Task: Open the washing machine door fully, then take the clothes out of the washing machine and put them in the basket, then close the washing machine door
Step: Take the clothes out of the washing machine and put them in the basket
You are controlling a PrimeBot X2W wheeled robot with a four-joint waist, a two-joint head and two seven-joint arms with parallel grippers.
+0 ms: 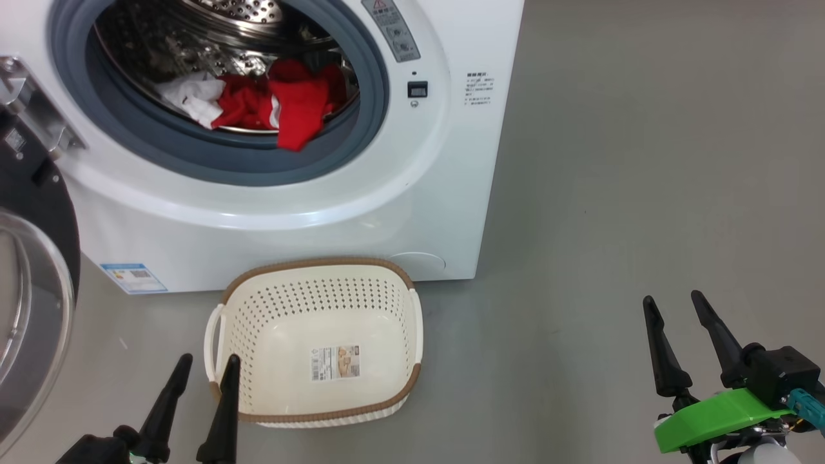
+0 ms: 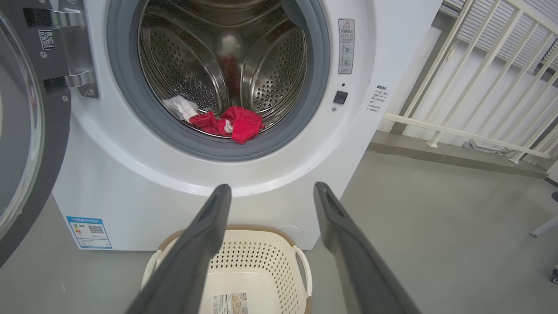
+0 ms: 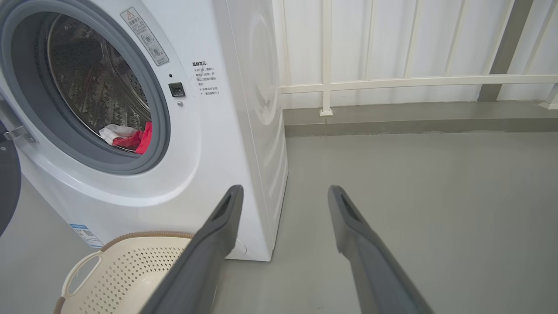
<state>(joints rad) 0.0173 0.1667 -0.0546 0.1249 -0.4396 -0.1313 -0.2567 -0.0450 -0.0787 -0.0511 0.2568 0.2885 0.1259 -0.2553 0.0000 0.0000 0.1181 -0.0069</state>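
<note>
Red and white clothes (image 1: 271, 103) lie inside the washing machine (image 1: 361, 219); the washing machine door (image 1: 32, 309) stands open at left. Just before it sits the basket (image 1: 322, 263). Fingers parted and holding nothing: left gripper (image 1: 209, 357), right gripper (image 1: 673, 298).

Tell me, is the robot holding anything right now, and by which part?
Nothing. The left end effector and the right end effector are both open and empty; the clothes lie in the washing machine.
</note>
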